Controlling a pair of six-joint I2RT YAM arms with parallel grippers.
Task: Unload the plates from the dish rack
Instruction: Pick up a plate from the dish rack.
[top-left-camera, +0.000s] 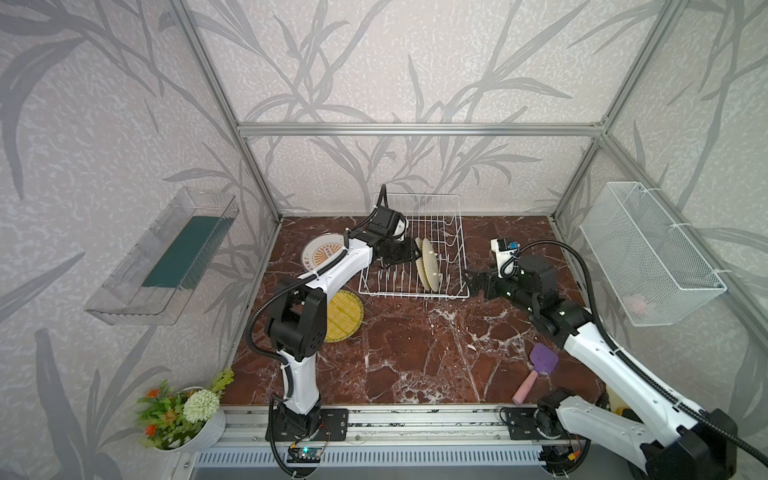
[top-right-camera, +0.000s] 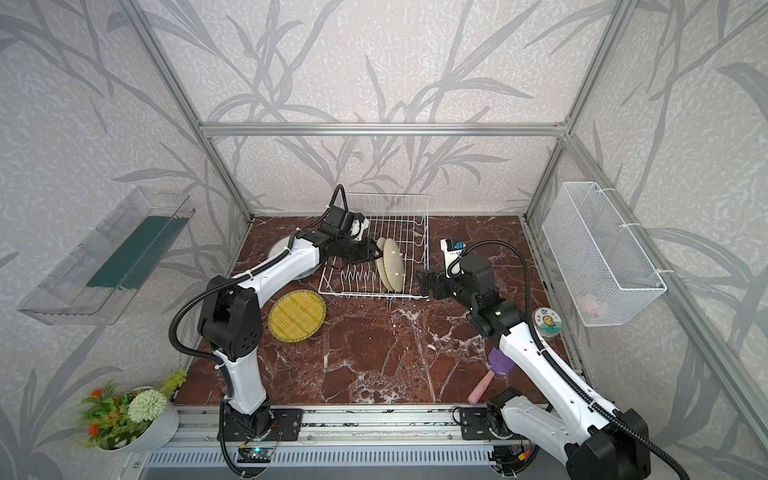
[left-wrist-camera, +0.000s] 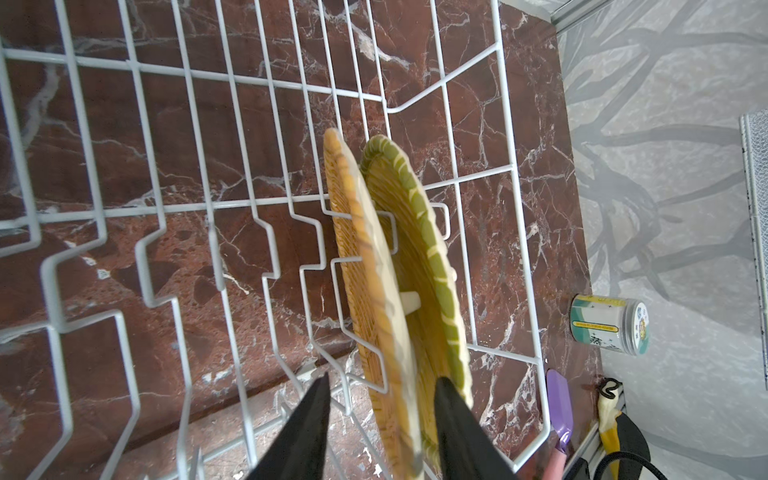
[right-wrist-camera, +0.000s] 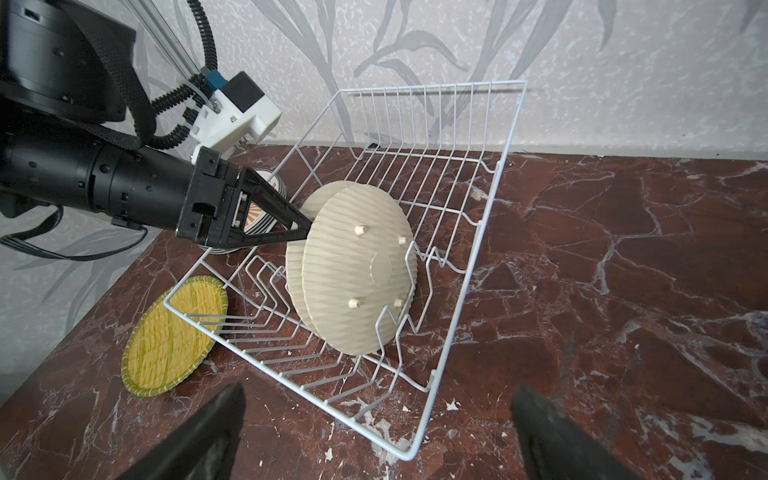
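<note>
— What was the left tool (left-wrist-camera: 382, 378) doing?

— Its fingers (left-wrist-camera: 307, 428) stood apart, straddling the rims of the yellow woven plates (right-wrist-camera: 357, 274) that stood upright in the dish rack (top-left-camera: 436, 224). A gap showed beside one finger, so nothing was clamped. I couldn't tell whether one plate or both sat between them.

— And the right tool (right-wrist-camera: 378, 388)?

— It was wide apart and empty, hovering just beside the rack's front corner on the right arm's side.

— Any other plates?

— A third yellow plate (top-right-camera: 297, 316) lay flat on the surface (top-left-camera: 415, 353), near the rack's front corner on the left arm's side. The white sunburst plates (top-left-camera: 322, 253) were stacked beside the rack on that side. The left arm hid most of them, so I couldn't count them.

— Was anything else unclear?

— A small labelled jar (top-right-camera: 547, 322) stood well off the rack's right-arm side, its print too small to read. Something pinkish lay blurred in the mesh basket (top-left-camera: 648, 253).

— And the room?

— The surface was red-brown veined marble inside an aluminium frame (top-left-camera: 415, 129), and the wallpaper (top-left-camera: 374, 62) was grey with a leaf pattern.
</note>
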